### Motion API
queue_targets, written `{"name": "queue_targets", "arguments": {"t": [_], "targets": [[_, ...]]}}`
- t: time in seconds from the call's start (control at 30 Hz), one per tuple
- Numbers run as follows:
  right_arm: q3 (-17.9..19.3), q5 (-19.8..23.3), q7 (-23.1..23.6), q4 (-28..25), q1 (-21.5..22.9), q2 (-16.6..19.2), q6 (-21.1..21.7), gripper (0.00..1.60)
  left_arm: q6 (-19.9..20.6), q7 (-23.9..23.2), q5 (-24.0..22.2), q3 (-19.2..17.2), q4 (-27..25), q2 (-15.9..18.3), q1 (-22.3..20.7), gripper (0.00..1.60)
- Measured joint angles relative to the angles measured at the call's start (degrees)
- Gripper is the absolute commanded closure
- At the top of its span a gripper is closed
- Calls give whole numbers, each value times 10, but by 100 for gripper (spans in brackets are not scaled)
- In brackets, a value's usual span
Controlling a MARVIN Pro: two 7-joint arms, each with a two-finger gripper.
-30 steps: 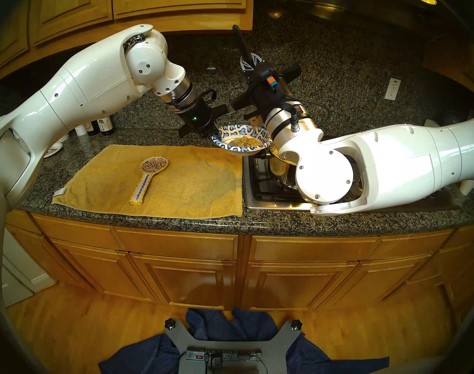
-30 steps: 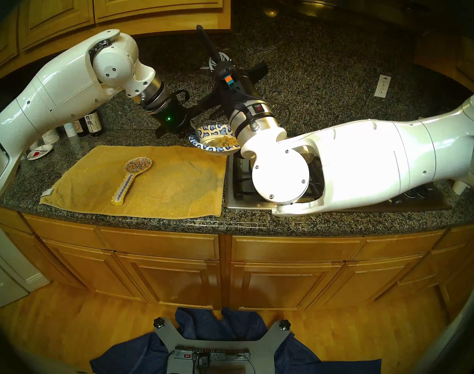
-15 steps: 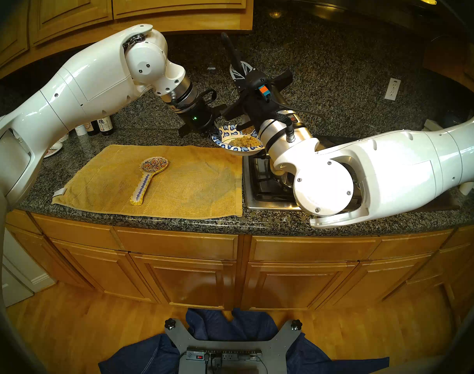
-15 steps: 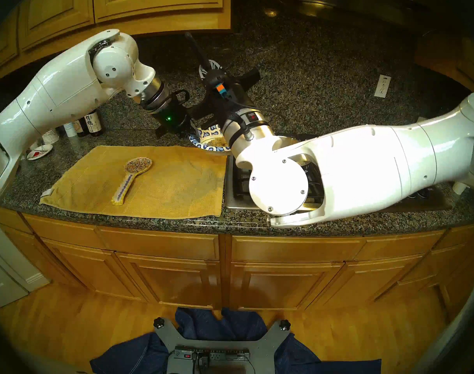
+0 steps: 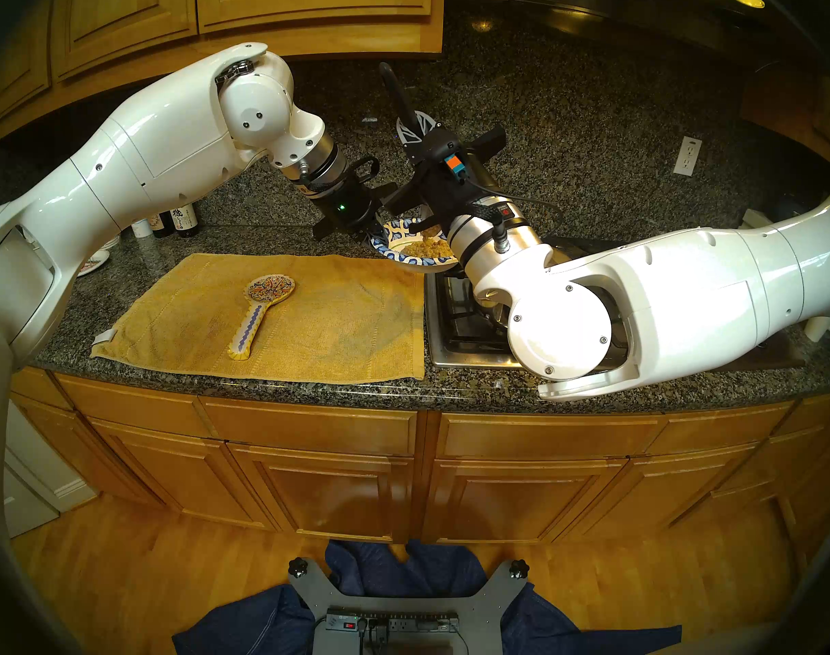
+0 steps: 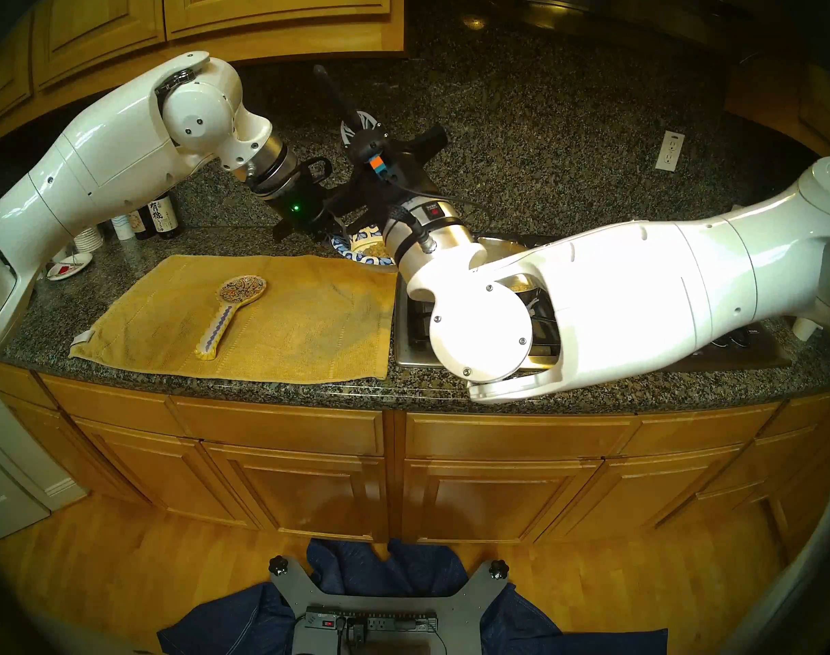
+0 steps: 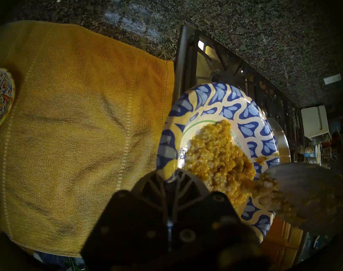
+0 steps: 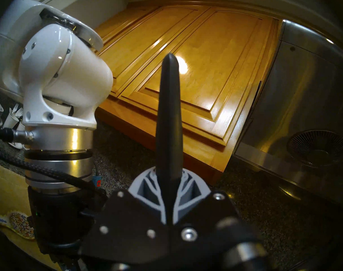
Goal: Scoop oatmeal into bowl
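Two white arms meet over the dark stone counter (image 5: 450, 389). Most of the stove (image 5: 455, 328) is hidden under the right arm, so I cannot make out the pot. A yellow towel (image 5: 309, 318) lies spread out below the left gripper (image 7: 169, 183), and the painted spoon rest (image 5: 261, 316) on it is well away from both sets of fingers. The left gripper's fingers are clamped tight on the near rim of the bowl (image 7: 231, 108), holding it up beside the stove. The oatmeal (image 7: 215, 155) sits heaped in the bowl, just past those fingers. The right gripper (image 8: 169, 188) is squeezed shut on the black handle of a spoon (image 8: 169, 116), which sticks up past its fingers. The spoon's grey scoop end is blurry and cut off at the edge of the left wrist view, with some oatmeal stuck to it over the bowl's rim.
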Motion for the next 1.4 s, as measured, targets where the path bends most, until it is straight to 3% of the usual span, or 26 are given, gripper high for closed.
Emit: {"name": "queue_targets", "arguments": {"t": [1.4], "targets": [[-5, 10, -6, -5, 1, 6, -7, 160, 0, 0, 0, -3, 0, 0, 2, 160]]}}
